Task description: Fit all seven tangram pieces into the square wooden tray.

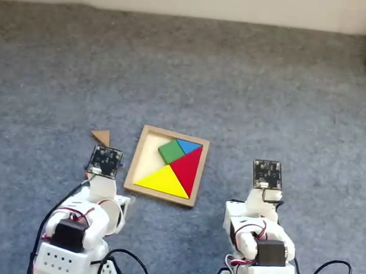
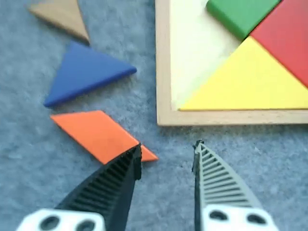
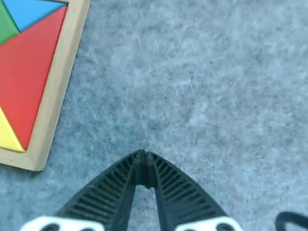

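Note:
The square wooden tray (image 1: 150,158) lies between the two arms and holds a green square (image 1: 170,151), a light blue triangle (image 1: 187,146), a red triangle (image 1: 187,167) and a yellow triangle (image 1: 162,182). Its left part is bare wood. My left gripper (image 2: 167,149) is open just off the tray's near left corner (image 2: 163,118), low over the carpet. Beside its dark finger lies an orange parallelogram (image 2: 98,134), then a dark blue triangle (image 2: 84,72) and a tan triangle (image 2: 62,14). My right gripper (image 3: 144,158) is shut and empty, on the carpet to the right of the tray's rim (image 3: 57,91).
Grey carpet covers the whole table. The tan triangle (image 1: 101,136) lies left of the tray, beyond the left arm (image 1: 105,162). The right arm (image 1: 267,175) stands well to the right of the tray, with open carpet around and beyond it.

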`<state>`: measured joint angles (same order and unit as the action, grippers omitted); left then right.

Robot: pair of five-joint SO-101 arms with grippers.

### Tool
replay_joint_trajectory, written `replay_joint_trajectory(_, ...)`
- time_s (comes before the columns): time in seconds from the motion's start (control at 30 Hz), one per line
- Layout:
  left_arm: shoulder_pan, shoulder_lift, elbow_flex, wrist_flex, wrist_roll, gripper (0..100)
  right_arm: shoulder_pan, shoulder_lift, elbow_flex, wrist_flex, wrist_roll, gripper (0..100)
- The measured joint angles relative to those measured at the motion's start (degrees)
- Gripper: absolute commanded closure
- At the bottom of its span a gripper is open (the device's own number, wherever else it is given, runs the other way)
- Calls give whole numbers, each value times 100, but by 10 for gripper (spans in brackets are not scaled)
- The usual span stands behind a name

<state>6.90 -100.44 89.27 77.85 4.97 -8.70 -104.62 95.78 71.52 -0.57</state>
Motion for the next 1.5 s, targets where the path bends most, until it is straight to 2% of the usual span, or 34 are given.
replay_joint_trajectory(0.1, -413, 0, -378, 105, -492, 819, 0, 0, 0, 0, 0, 993)
replay_joint_trajectory(0.33, -1890, 0, -1248, 88, -2031, 822, 0, 0, 0, 0, 0, 993)
replay_joint_trajectory(0.4, -2119, 0, -1503, 88, -2259, 822, 0, 0, 0, 0, 0, 993)
replay_joint_trajectory(0.67, -2462, 281, -2031, 264, -2391, 819, 0, 0, 0, 0, 0, 993)
replay_joint_trajectory(0.83, -2470, 1741, -2673, 290, -2831, 817, 0, 0, 0, 0, 0, 993)
replay_joint_trajectory(0.97, -2470, 3288, -3613, 325, -2884, 808, 0, 0, 0, 0, 0, 993)
replay_joint_trajectory(1.1, -2470, 4651, -4492, 440, -2514, 723, 0, 0, 0, 0, 0, 993)
replay_joint_trajectory(1.17, -2470, 5204, -4809, 440, -2154, 716, 0, 0, 0, 0, 0, 993)
replay_joint_trajectory(1.23, -2470, 5618, -5029, 440, -1908, 716, 0, 0, 0, 0, 0, 993)
replay_joint_trajectory(1.43, -2470, 6295, -5187, 440, -2356, 739, 0, 0, 0, 0, 0, 993)
replay_joint_trajectory(1.5, -2470, 6523, -5187, 440, -2286, 741, 0, 0, 0, 0, 0, 993)
